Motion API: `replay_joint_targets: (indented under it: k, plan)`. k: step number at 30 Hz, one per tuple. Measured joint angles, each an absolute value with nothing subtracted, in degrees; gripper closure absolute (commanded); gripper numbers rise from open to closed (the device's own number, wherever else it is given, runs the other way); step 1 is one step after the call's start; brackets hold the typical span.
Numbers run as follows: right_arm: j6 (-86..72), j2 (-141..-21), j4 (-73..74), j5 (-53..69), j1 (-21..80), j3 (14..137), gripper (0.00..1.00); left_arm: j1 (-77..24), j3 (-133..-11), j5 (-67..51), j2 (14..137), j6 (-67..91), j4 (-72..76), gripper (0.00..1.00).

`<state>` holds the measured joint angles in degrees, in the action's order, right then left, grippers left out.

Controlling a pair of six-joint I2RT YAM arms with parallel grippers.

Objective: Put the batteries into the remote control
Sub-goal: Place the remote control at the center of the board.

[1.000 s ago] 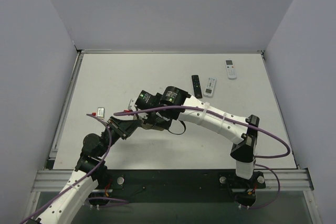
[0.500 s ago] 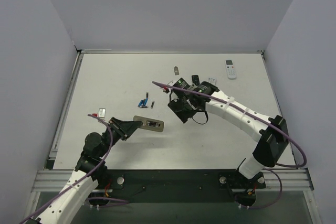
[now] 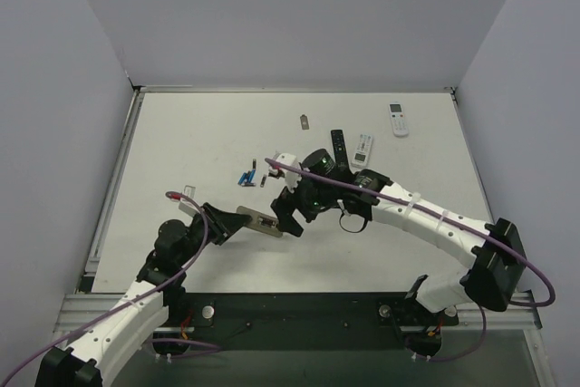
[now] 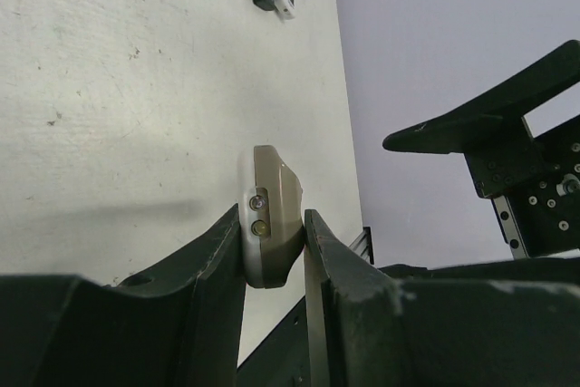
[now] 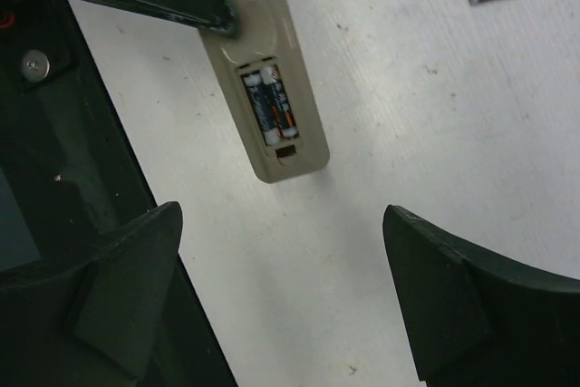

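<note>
The left gripper [image 3: 232, 221] is clenched on the remote control [image 3: 261, 221], pinching one end by its front and back faces. The grey-tan back faces up and the rest of the body juts out past the fingertips, over the counter [image 3: 181, 133]. Two batteries [image 5: 271, 106] lie side by side in the recess near the remote's free end (the recess stands uncovered). The right gripper [image 3: 292, 212] hovers just above that free end, released, jaws spread wide and holding nothing. In its wrist view the remote lies ahead of the fingers [image 5: 127, 287], not between them, and in the top view this gripper hides the remote's tip. Beyond the right gripper a blue battery [image 3: 246, 177] and a dark battery [image 3: 264, 178] lie close together on the counter. Farther off lie a small grey flat piece [image 3: 305, 120] and a slim black remote [image 3: 339, 148]. A white remote [image 3: 363, 149] lies just beside the black one, and a second white remote [image 3: 398, 120] lies apart, farther still.
</note>
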<state>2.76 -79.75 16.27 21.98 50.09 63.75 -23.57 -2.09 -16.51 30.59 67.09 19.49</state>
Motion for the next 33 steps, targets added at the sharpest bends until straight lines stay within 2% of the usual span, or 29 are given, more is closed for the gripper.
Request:
replay_joint_targets:
  k: [12,15,18,23,26,27,30,32,33]
  plan:
    - [12.7,-92.2,12.9,23.0,55.5,69.6,0.11,-24.1,-2.1,-19.4,30.1,66.8,21.2,1.0]
    - [13.8,-94.5,13.5,23.0,56.9,71.7,0.12,-24.1,-2.1,-19.7,29.8,66.8,21.2,1.0]
    - [14.5,-95.8,13.7,22.9,57.9,72.9,0.18,-24.2,-2.1,-19.8,29.8,66.9,21.2,1.0]
    - [15.3,-97.4,14.3,21.4,58.9,73.4,0.4,-24.3,-2.1,-19.9,29.6,67.0,21.2,1.0]
    - [15.7,-98.4,14.9,20.4,59.0,73.4,0.57,-24.3,-2.1,-20.0,29.4,67.1,21.2,1.0]
    - [15.9,-98.7,15.2,20.1,59.0,73.4,0.68,-24.3,-2.1,-20.0,29.3,67.2,21.2,1.0]
    - [16.4,-99.1,15.7,19.7,59.3,73.5,0.87,-24.3,-2.0,-20.1,29.2,67.2,20.7,1.0]
    - [16.5,-99.1,15.8,19.5,59.3,73.5,0.93,-24.3,-2.0,-20.2,29.0,67.2,20.4,1.0]
    - [16.5,-99.1,15.8,19.3,59.4,73.5,0.97,-24.3,-2.0,-20.2,28.8,67.2,20.3,0.88]
